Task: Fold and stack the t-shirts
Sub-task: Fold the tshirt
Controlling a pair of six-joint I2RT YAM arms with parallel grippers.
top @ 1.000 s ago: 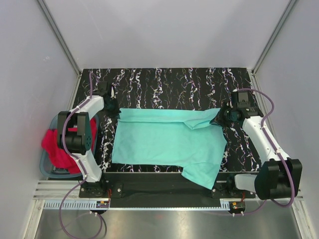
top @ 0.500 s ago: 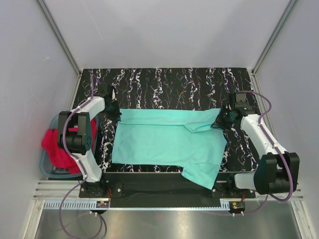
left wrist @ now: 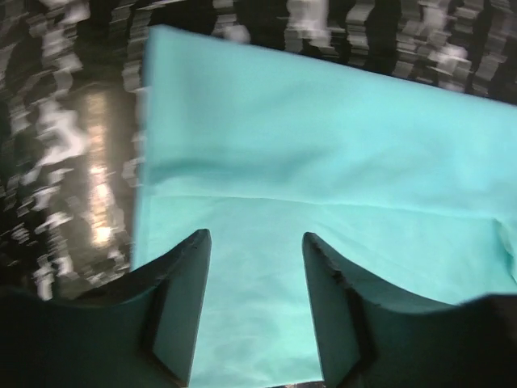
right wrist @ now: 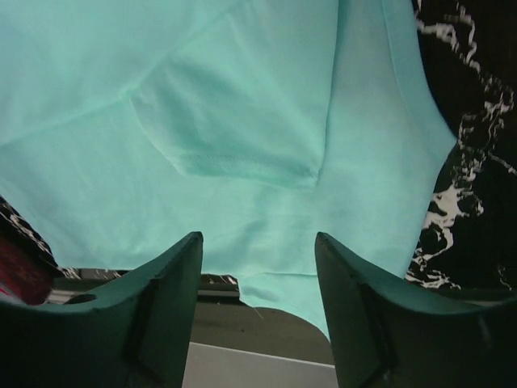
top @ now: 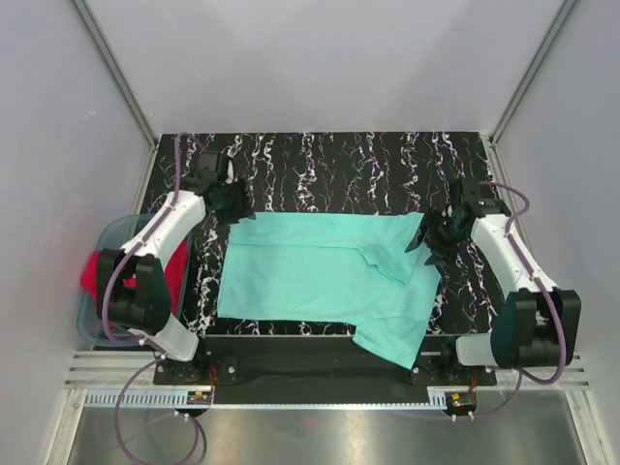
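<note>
My jaws stand well apart on both sides, gripping nothing. My left gripper (left wrist: 254,242) hangs over the far-left corner of the mint-teal t-shirt (top: 310,271), and my right gripper (right wrist: 258,242) hangs over its folded-in sleeve (right wrist: 242,121). The shirt lies spread on the black marbled table (top: 339,160). The red t-shirt (top: 94,269) sits bunched in the blue-grey tub (top: 121,230), mostly hidden behind my left arm. My left wrist view is blurred.

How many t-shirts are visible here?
2. The mint-teal t-shirt lies spread on the table; the red t-shirt is bunched in the tub at the left. Others could be hidden under it.
</note>
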